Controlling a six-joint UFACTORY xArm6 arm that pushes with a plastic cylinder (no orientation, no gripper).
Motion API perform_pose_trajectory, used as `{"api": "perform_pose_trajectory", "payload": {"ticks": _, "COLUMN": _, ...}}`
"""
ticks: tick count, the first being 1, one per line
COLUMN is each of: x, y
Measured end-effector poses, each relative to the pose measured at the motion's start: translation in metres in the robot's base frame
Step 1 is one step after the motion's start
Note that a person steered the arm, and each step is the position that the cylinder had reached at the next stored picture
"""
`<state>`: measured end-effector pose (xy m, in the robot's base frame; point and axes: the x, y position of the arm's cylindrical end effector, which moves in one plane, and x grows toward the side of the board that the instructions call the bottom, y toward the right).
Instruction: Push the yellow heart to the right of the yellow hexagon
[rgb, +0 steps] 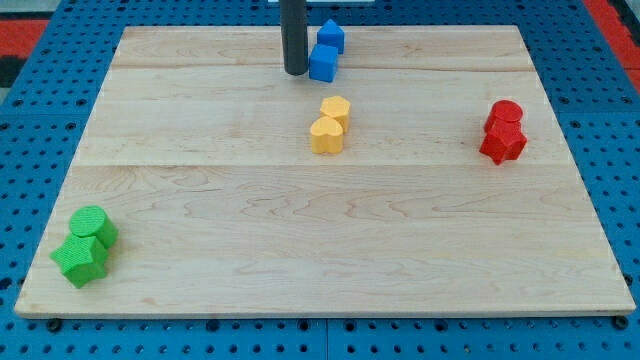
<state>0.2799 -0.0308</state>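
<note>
The yellow hexagon (336, 108) and the yellow heart (326, 135) sit touching near the board's middle, the heart just below and slightly left of the hexagon. My tip (295, 72) is at the view's top, above and left of the yellow pair, close beside the left of a blue block (323, 63). The tip touches neither yellow block.
A second blue block (331, 36) lies above the first. Two red blocks (506, 114) (503, 144) sit at the view's right. Two green blocks (91, 226) (80, 258) sit at the bottom left. The wooden board (320, 250) has blue pegboard around it.
</note>
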Motion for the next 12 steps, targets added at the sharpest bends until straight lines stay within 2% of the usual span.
{"api": "perform_pose_trajectory", "payload": {"ticks": 2, "x": -0.001, "y": 0.006}}
{"api": "perform_pose_trajectory", "payload": {"ticks": 4, "x": 0.005, "y": -0.013}}
{"api": "perform_pose_trajectory", "payload": {"ticks": 6, "x": 0.073, "y": -0.035}}
{"api": "perform_pose_trajectory", "payload": {"ticks": 7, "x": 0.101, "y": -0.025}}
{"api": "perform_pose_trajectory", "payload": {"ticks": 9, "x": 0.154, "y": 0.04}}
{"api": "perform_pose_trajectory", "payload": {"ticks": 11, "x": 0.153, "y": 0.107}}
{"api": "perform_pose_trajectory", "payload": {"ticks": 12, "x": 0.136, "y": 0.113}}
